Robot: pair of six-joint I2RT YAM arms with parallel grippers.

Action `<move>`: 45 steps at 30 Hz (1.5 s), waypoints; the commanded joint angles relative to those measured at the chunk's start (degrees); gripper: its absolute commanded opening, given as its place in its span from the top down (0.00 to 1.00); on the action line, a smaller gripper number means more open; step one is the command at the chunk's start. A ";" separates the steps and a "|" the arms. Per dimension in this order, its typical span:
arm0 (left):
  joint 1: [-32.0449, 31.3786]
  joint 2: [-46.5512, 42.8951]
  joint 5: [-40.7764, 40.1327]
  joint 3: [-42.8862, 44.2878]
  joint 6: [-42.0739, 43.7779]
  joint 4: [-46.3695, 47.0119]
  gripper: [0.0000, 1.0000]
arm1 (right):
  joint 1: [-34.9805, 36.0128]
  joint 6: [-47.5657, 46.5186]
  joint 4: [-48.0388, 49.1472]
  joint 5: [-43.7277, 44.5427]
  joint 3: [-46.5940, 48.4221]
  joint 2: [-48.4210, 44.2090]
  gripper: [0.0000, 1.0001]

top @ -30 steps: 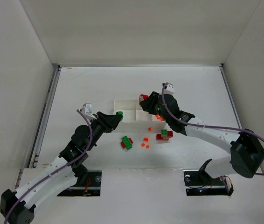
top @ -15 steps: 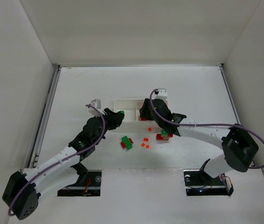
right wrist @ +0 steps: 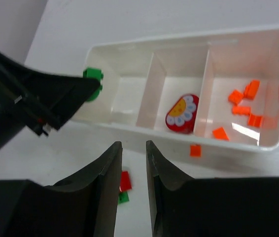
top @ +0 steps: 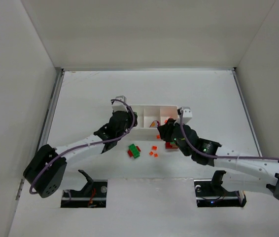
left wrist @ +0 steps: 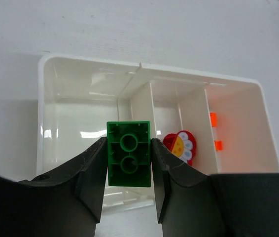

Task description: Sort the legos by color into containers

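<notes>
A green brick (left wrist: 128, 170) sits squarely between the jaws of the left gripper (left wrist: 128, 153), clamped on its two flat sides, its hollow underside turned to the wrist camera. Just ahead of those jaws lies the white tray (left wrist: 40, 108). The brick is held at the edge of the end compartment, ahead and left of the fingertips. Whether it hangs over that compartment or just outside its wall cannot be told. Ahead and slightly right of the jaws, the middle compartment holds a red piece (left wrist: 181, 146) with a white-and-yellow flower face, close to the next divider. Farther right, the last compartment holds orange pieces (left wrist: 213, 119).

The right gripper (right wrist: 132, 148) has its jaws a narrow gap apart, gripping nothing. The tray stretches across in front of them. Just ahead and right of the fingertips, a stray orange piece (right wrist: 195, 150) lies on the table (top: 203, 94), outside the tray's near wall. Down through the gap between the jaws, a small red brick (right wrist: 125, 180) shows. From overhead, a loose green brick (top: 134, 150) and scattered orange bits (top: 154, 148) lie nearer the bottom of the picture than both grippers.
</notes>
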 commanded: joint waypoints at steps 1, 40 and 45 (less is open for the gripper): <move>-1.59 3.00 -6.96 3.99 7.18 2.51 0.75 | 4.87 1.78 -4.94 3.31 -2.00 -0.45 0.67; -1.68 -39.79 -4.16 -14.81 -10.48 -25.79 0.55 | 17.19 -3.59 -1.35 -1.00 16.54 37.44 0.37; -1.85 -41.64 -4.07 -16.57 -11.36 -26.85 0.55 | 16.40 -4.29 -2.84 -0.39 18.21 39.11 0.38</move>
